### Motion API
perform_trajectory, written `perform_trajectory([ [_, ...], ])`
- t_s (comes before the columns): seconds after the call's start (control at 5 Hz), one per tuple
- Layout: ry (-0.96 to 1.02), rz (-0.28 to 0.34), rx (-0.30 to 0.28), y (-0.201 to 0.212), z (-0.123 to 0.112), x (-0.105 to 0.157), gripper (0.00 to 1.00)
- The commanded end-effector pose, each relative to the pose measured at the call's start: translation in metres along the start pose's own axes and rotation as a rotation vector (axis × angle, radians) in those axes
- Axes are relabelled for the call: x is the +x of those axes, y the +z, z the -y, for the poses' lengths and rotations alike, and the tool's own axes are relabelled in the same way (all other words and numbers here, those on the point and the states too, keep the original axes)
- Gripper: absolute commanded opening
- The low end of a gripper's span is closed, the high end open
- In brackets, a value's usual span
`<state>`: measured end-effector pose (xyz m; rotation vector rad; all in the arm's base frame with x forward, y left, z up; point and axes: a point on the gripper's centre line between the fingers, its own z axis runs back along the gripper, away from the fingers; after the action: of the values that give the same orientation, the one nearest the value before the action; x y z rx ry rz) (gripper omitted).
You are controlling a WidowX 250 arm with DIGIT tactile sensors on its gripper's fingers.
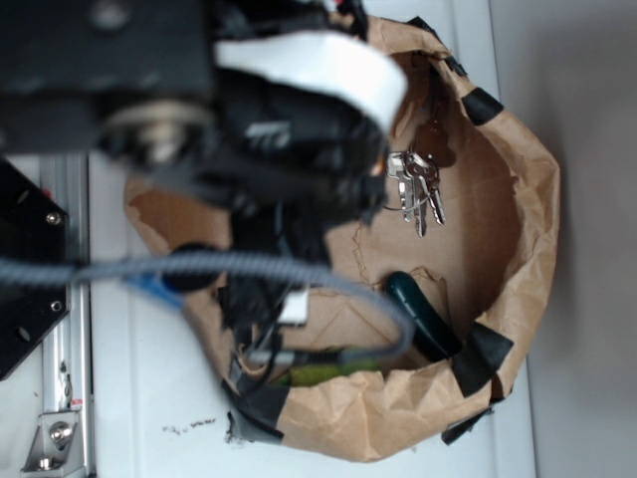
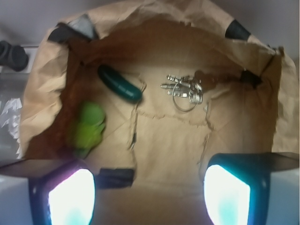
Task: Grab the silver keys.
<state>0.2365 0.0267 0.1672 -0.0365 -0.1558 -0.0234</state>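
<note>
A: Claw status?
B: The claw is spread wide, holding nothing, above the floor of the paper bag.
A: Location of the silver keys?
B: Flat on the bag floor near the far wall, brown tag attached. A dark green object lies beside them, apart.

Exterior view: arm up close, badly blurred, white strip blown out. Light is soft, keys fairly sharp. Wrist view: dim, warm, soft-focus; fingers glare white-cyan, green blob smeared, shadow under bag wall.
</note>
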Motion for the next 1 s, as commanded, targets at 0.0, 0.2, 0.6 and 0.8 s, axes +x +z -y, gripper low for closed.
perform_trajectory([
  [0.0,0.010,0.037,0.008,0.009,-0.004,0.004,1.00],
  [0.2,0.010,0.037,0.008,0.009,-0.004,0.004,1.00],
  [0.6,0.042,0.018,0.113,-0.067,0.006,0.033,1.00],
  [0.8,0.047,0.014,0.138,-0.083,0.010,0.042,1.00],
])
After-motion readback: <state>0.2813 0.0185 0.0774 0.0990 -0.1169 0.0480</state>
